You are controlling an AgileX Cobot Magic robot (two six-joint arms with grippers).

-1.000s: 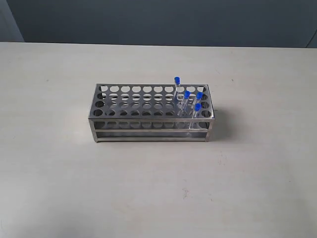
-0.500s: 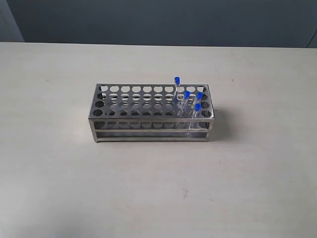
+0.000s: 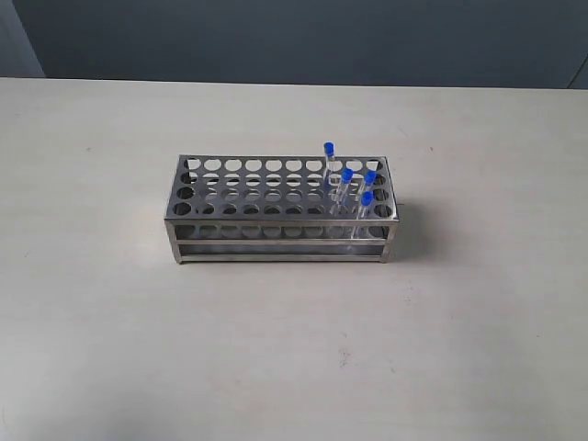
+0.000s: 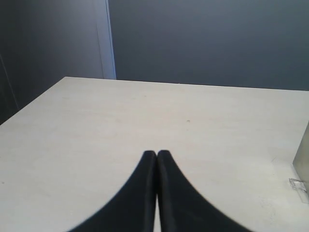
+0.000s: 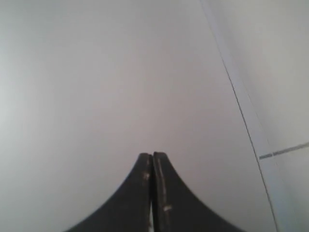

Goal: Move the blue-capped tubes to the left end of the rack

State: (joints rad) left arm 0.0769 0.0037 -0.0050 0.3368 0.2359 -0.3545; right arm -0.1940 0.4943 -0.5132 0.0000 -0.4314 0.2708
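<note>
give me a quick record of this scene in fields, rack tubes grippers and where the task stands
rack: silver metal, perforated top plate, standing on the table
blue-capped tubes: four, upright, clustered at the rack's right end in the exterior view
left end of rack: holes hold no tubes
left gripper: jaws shut together, holding nothing, above bare table
right gripper: jaws shut together, holding nothing
arms in exterior view: none visible
task status: no tube at the left end yet
</note>
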